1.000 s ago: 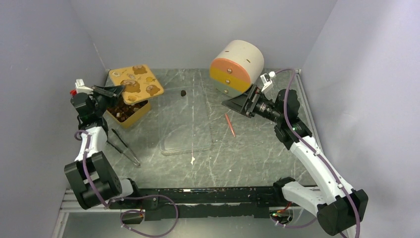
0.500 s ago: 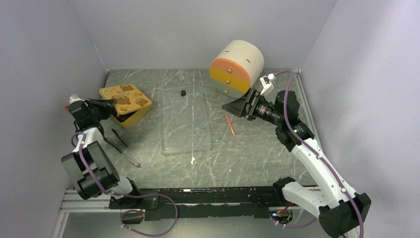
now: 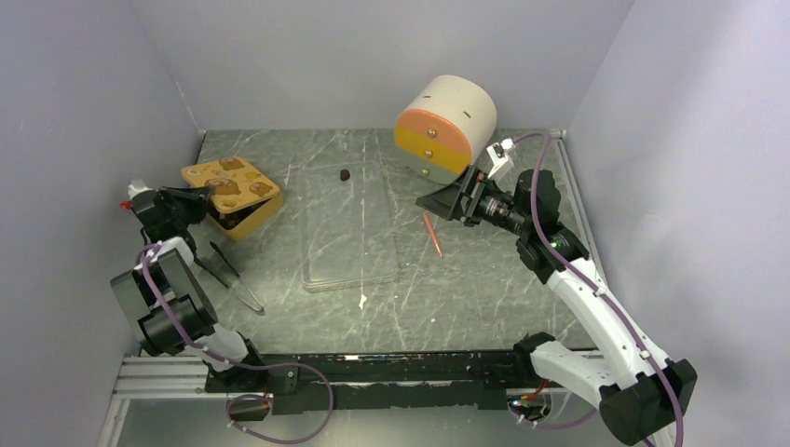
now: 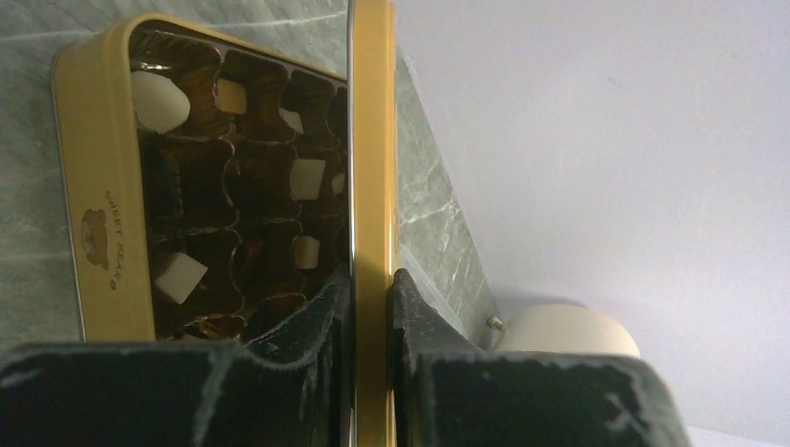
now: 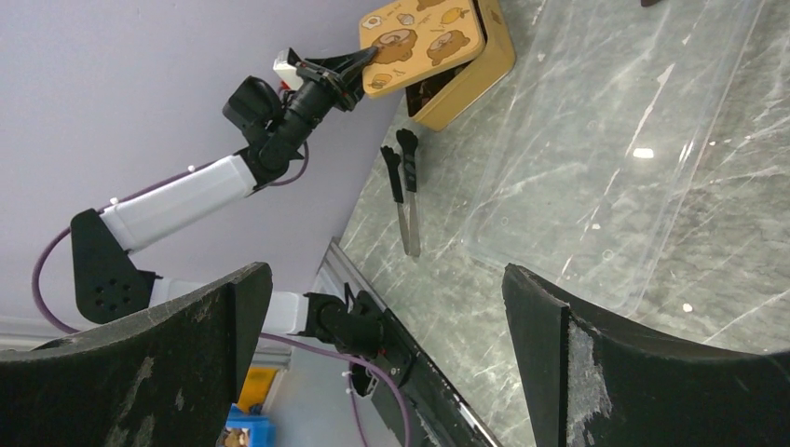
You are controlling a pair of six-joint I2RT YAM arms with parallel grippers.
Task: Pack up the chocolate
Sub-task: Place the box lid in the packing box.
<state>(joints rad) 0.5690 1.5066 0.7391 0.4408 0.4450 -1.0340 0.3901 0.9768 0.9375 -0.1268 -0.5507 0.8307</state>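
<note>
Lid step, I judge: left fingers (image 4: 312, 321) pinch the gold lid (image 4: 373, 140) over the open tin (image 4: 93, 186), chocolate (image 4: 305, 177) seated in its cells, right fingers (image 5: 186, 345) spread and empty; next I square the lid down, though one dark piece (image 3: 345, 174) lies loose on the clear tray beyond.

— What is the desk (image 3: 466, 289) like?
— Green, veined like marble. A gold tin (image 3: 256, 214) sits far left, with black tweezers (image 3: 233, 277) nearer, apart from it.
— And the middle?
— A clear tray (image 3: 349, 233) lies flat. One dark chocolate piece (image 3: 345, 174) sits just inside its far edge, and a white bit (image 3: 362, 301) just off its near edge.
— The right?
— An orange stick (image 3: 433, 235) beside the tray, and a cream-and-orange drum (image 3: 445, 126) at the back.
</note>
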